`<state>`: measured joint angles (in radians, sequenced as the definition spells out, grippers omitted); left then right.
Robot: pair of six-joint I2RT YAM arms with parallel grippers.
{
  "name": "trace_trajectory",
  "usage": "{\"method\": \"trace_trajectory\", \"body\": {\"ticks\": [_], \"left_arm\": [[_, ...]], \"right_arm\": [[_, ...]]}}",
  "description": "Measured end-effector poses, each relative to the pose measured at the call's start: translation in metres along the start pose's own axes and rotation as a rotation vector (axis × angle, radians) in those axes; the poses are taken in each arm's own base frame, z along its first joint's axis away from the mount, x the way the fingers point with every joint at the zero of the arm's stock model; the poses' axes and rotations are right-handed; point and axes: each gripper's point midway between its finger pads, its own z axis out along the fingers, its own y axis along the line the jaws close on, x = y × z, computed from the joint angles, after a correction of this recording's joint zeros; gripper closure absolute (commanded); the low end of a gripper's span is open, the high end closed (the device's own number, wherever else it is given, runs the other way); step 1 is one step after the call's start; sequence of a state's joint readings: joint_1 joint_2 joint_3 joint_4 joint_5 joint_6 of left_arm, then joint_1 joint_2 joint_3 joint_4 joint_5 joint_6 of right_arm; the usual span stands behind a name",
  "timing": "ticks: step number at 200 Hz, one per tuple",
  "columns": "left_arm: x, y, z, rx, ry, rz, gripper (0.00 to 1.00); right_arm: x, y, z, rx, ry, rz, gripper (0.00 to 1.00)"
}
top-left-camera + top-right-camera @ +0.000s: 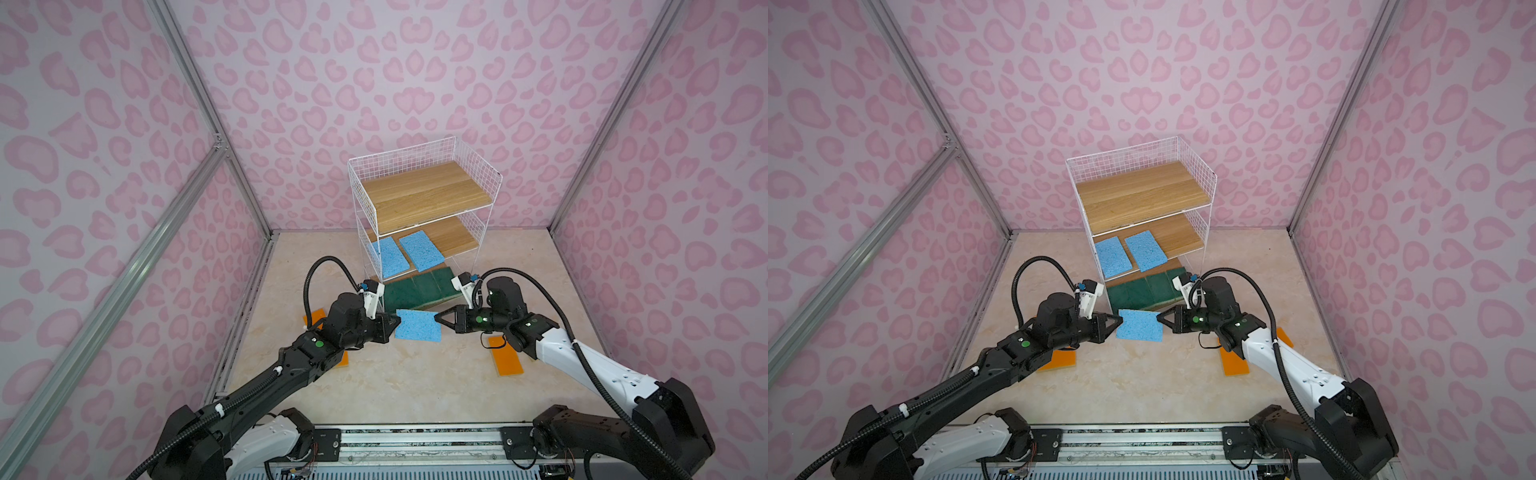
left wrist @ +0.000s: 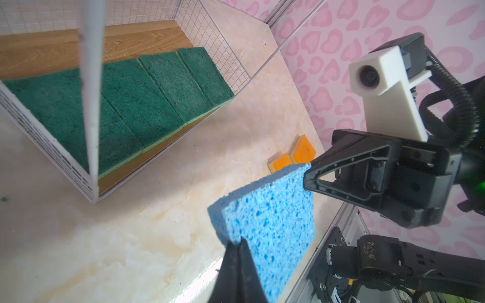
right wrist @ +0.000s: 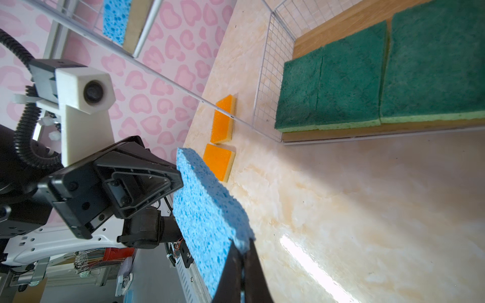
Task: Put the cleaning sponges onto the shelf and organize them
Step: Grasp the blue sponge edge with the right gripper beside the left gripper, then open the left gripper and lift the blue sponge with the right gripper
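The left fingers (image 1: 390, 323) and right fingers (image 1: 440, 319) both pinch one blue sponge (image 1: 417, 325) at its 9 and 3 o'clock ends, up off the tabletop (image 1: 395, 386) at 6 o'clock from the shelf (image 1: 424, 191), likely passing it over to join the two blue sponges (image 1: 420, 250) there.

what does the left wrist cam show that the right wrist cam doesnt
Only the left wrist view: the whole right gripper pinching the held blue sponge, all four green sponges, and the orange pair on that arm's side. Only the right wrist view: the whole left gripper on the sponge's other end, the other orange pair, and a shelved blue sponge. Both: the held sponge, green sponges on the lowest board of the shelf, and the table.
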<state>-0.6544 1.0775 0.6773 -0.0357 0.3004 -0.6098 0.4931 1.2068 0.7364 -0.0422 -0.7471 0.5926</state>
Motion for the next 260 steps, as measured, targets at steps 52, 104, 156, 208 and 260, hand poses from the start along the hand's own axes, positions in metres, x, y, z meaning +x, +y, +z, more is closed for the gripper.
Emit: {"method": "trace_trajectory", "body": {"ticks": [52, 104, 156, 208, 260], "left_arm": [[-0.001, 0.003, -0.009, -0.028, -0.021, -0.002, 0.03], [-0.005, 0.010, -0.020, -0.079, -0.060, 0.001, 0.02], [-0.003, 0.015, -0.021, -0.101, -0.060, -0.002, 0.02], [-0.001, 0.018, -0.026, -0.113, -0.075, 0.006, 0.03], [0.010, 0.033, -0.033, -0.152, -0.096, 0.004, 0.03]], "right_arm": [[-0.012, 0.010, -0.016, 0.014, -0.076, -0.020, 1.00], [-0.025, 0.010, -0.040, 0.065, -0.180, -0.022, 1.00], [-0.033, 0.005, -0.059, 0.109, -0.239, -0.008, 1.00], [-0.050, 0.017, -0.096, 0.150, -0.347, -0.015, 1.00], [-0.070, 0.021, -0.143, 0.265, -0.552, 0.019, 1.00]]}}
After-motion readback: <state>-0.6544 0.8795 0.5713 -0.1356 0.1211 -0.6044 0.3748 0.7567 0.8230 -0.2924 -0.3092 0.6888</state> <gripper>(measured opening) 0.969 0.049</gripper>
